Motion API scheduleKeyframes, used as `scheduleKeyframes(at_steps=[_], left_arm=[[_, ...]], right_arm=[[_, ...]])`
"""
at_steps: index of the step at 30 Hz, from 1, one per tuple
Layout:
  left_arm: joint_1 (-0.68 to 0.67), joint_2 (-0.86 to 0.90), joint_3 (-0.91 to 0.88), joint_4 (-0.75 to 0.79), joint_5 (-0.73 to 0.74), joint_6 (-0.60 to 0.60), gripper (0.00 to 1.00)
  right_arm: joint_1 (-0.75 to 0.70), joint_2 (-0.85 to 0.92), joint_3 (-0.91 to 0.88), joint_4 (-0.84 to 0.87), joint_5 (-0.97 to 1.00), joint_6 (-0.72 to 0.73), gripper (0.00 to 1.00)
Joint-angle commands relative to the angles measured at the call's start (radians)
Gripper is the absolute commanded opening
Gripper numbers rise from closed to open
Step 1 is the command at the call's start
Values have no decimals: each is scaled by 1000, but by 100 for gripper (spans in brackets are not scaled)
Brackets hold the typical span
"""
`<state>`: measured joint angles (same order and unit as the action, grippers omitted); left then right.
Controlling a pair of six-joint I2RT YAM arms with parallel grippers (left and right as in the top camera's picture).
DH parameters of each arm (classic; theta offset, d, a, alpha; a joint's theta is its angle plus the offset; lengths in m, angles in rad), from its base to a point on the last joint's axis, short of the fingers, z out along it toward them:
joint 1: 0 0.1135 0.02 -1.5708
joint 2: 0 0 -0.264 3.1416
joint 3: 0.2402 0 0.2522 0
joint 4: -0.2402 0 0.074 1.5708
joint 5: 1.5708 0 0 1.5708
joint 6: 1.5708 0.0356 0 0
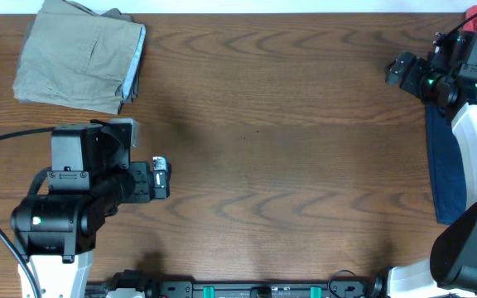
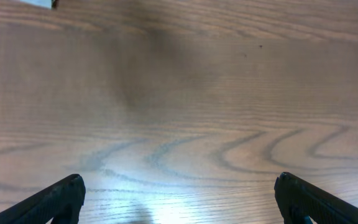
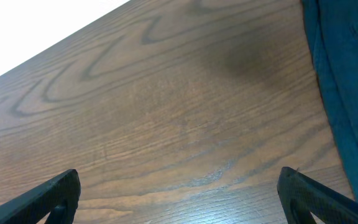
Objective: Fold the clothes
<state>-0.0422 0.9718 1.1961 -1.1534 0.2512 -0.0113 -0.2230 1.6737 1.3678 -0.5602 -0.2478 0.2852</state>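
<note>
The wooden table point(image 1: 288, 149) carries two pieces of clothing. A navy garment point(image 1: 447, 170) lies as a long strip along the table's right edge, its long axis running from the far side to the near side, partly hidden under the right arm. The folded khaki shorts point(image 1: 79, 56) sit in the far left corner as a squarish bundle, slightly skewed. The right pincer point(image 1: 400, 70) is released and grasps nothing, near the strip's far end and apart from the cloth. The left pincer point(image 1: 162, 178) is also released and empty over bare wood, well apart from the shorts, which lie farther back and to its left.
</note>
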Motion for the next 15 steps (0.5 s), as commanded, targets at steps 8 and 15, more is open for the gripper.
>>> scheduleKeyframes(at_steps=[8,15], left_arm=[[9,-309,-272,295,-11,67,98],[31,-615,-666,694,-2,68,98]], right_arm=[[6,2,6,0,-4,6,99],[6,2,6,0,-3,6,99]])
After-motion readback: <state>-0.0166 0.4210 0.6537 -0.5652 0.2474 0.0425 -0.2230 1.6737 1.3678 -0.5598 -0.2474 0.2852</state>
